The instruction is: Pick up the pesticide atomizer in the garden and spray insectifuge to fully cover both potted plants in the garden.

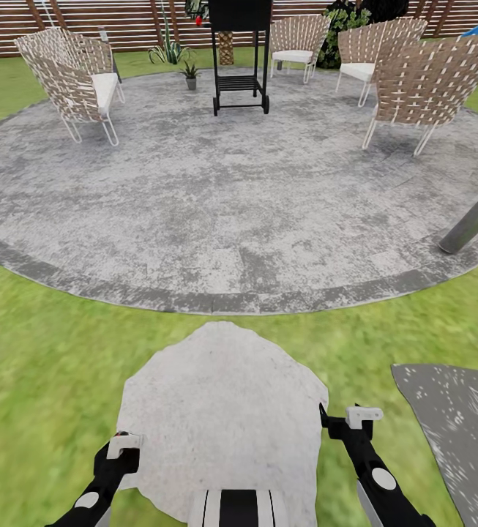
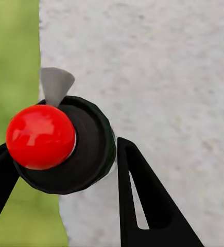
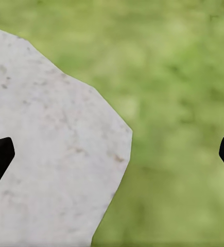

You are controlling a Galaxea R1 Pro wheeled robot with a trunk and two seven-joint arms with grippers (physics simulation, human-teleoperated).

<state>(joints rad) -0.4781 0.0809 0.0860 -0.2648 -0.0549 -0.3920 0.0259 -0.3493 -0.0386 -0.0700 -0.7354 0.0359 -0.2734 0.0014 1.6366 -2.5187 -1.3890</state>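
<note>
My left gripper (image 2: 65,172) is shut on the pesticide atomizer (image 2: 45,136), which has a red ball top, a black round cap and a grey nozzle. In the head view the left gripper (image 1: 121,448) hangs low over a pale stepping stone (image 1: 224,410). My right gripper (image 1: 356,423) is beside that stone, and in its wrist view the right gripper (image 3: 112,154) stands wide open over grass and the stone's edge. One potted plant (image 1: 189,74), small and in a grey pot, sits at the far edge of the round patio (image 1: 217,190) in the garden.
A black grill cart (image 1: 239,66) stands at the patio's far side. Woven chairs sit at the left (image 1: 77,77), back (image 1: 297,44) and right (image 1: 422,80). A slanted grey pole (image 1: 474,218) crosses at right. A dark slab (image 1: 458,424) lies lower right. A slatted fence (image 1: 121,22) closes the back.
</note>
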